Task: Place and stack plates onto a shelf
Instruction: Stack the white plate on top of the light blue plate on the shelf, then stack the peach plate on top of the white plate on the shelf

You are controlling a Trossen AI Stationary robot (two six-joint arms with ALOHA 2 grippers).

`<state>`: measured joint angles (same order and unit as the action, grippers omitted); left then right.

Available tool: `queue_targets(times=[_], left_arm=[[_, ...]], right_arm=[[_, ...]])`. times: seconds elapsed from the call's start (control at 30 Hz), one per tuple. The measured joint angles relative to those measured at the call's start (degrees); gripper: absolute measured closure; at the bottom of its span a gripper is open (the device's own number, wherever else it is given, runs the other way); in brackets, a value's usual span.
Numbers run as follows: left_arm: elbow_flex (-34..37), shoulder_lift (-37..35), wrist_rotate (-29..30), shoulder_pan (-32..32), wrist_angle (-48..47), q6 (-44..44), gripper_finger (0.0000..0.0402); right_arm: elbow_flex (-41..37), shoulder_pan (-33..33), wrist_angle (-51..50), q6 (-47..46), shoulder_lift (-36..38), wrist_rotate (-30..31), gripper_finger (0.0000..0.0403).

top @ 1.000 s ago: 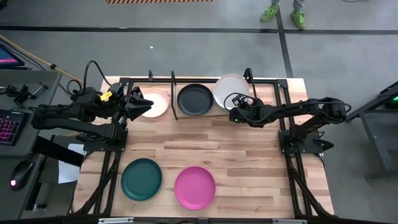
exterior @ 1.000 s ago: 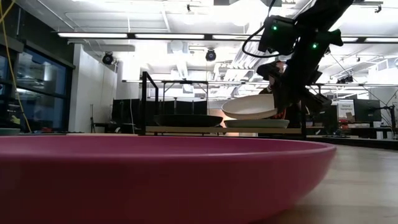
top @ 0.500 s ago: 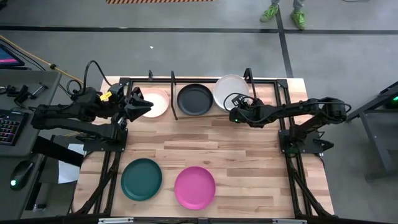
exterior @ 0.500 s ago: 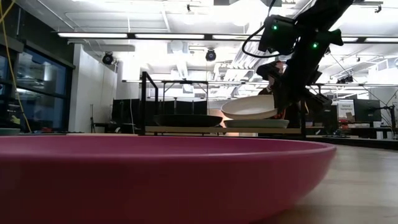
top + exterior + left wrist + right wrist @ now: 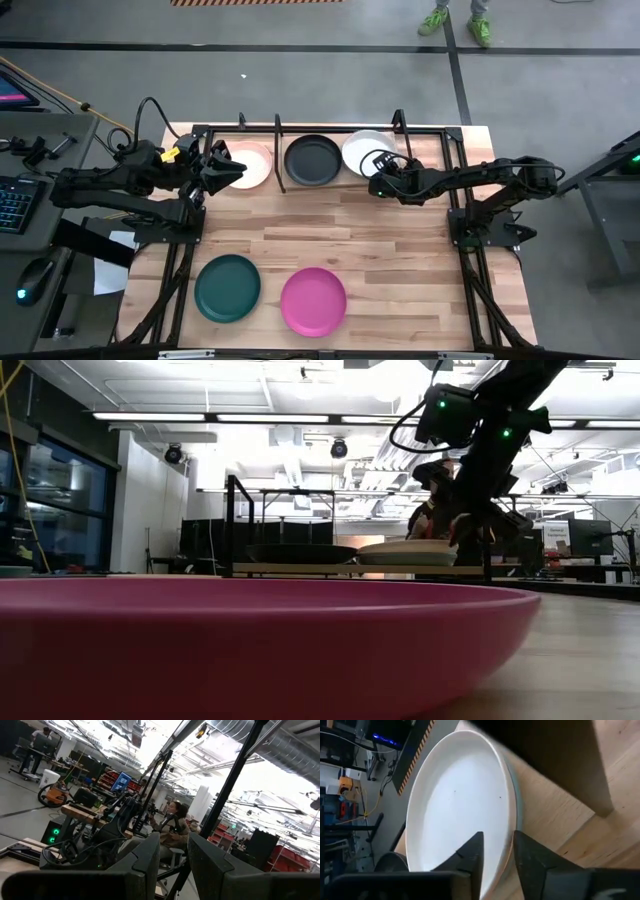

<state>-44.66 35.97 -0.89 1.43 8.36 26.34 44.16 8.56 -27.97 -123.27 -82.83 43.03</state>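
Now that the white plate [image 5: 364, 150] lies flat on the light blue plate [image 5: 516, 805] where it hung tilted above it a moment ago, we judge this stack placed at the right end of the shelf [image 5: 420, 130]. The right pincer [image 5: 381, 166] has let go of the white plate's near rim, one finger over and one under, so backing away comes next. The plate looks smooth, shallow and rimmed. The black plate [image 5: 311, 158] sits mid-shelf and the pale pink plate [image 5: 252, 165] at the left end, where the left pincer [image 5: 236, 167] waits, fingers slightly apart. On the desk [image 5: 400, 250] the dark teal plate [image 5: 227, 288] and magenta plate [image 5: 313, 301] remain.
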Motion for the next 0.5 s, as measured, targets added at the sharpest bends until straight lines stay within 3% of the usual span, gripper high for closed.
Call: queue_targets(times=[0.23,0.5], left_arm=[[0.00,0.00,0.00,0.00,0.01,0.00,0.0312],[0.00,0.00,0.02,0.00,0.00,-0.02,0.0312]], right_arm=[[1.47,-0.26,-0.41,3.31,1.05,-0.03,0.0279],[4.31,-1.70,-3.51,25.29,7.59,-1.52,0.0279]])
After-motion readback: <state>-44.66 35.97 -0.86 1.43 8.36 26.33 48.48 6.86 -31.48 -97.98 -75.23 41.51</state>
